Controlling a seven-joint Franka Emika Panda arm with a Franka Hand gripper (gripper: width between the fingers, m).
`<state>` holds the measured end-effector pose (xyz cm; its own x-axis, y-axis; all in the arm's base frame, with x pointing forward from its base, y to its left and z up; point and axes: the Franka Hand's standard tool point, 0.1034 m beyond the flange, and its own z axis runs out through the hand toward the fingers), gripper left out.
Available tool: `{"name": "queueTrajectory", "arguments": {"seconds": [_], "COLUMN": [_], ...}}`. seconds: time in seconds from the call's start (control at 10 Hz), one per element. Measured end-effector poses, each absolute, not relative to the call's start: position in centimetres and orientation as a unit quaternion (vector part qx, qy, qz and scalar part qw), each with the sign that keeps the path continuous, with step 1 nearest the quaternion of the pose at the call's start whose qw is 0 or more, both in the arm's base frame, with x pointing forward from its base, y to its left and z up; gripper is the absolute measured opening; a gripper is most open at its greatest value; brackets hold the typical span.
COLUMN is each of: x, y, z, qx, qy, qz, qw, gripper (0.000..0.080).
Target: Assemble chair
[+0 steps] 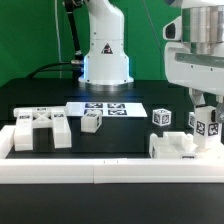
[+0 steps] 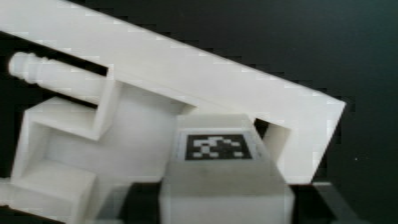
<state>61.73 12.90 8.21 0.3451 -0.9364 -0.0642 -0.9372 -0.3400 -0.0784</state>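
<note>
My gripper (image 1: 206, 116) hangs at the exterior view's right, shut on a white tagged chair leg (image 1: 208, 126). It holds the leg standing on a chunky white chair part (image 1: 178, 146) that rests against the border rail. In the wrist view the leg (image 2: 221, 160) fills the space between my gripper's (image 2: 222, 198) dark fingers (image 2: 150, 198). Its tag faces the camera. Under it lies the white part (image 2: 80, 140) with a round peg (image 2: 39, 70). The slotted seat block (image 1: 40, 129) lies at the exterior view's left. Two loose tagged pieces (image 1: 92, 122) (image 1: 162, 117) lie between.
The long white border rail (image 1: 100, 172) runs along the front and up both sides; in the wrist view it (image 2: 231, 75) crosses diagonally. The marker board (image 1: 105, 108) lies flat mid-table before the robot base (image 1: 105, 55).
</note>
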Motion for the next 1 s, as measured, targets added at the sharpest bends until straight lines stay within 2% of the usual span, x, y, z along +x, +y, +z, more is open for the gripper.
{"name": "queueTrajectory", "arguments": {"seconds": [0.1, 0.2, 0.3, 0.4, 1.0], "x": [61.72, 61.81, 61.82, 61.72, 61.64], "y": [12.95, 12.90, 13.03, 13.40, 13.48], "z": [8.22, 8.45, 8.65, 8.73, 8.57], "qx": [-0.824, -0.848, -0.863, -0.884, -0.979], "qy": [0.564, 0.527, 0.503, 0.465, 0.198], "qz": [0.003, 0.000, -0.001, -0.001, -0.015], "qw": [0.051, 0.052, 0.051, 0.047, 0.045], "gripper": [0.0483, 0.0483, 0.0612, 0.0638, 0.0649]}}
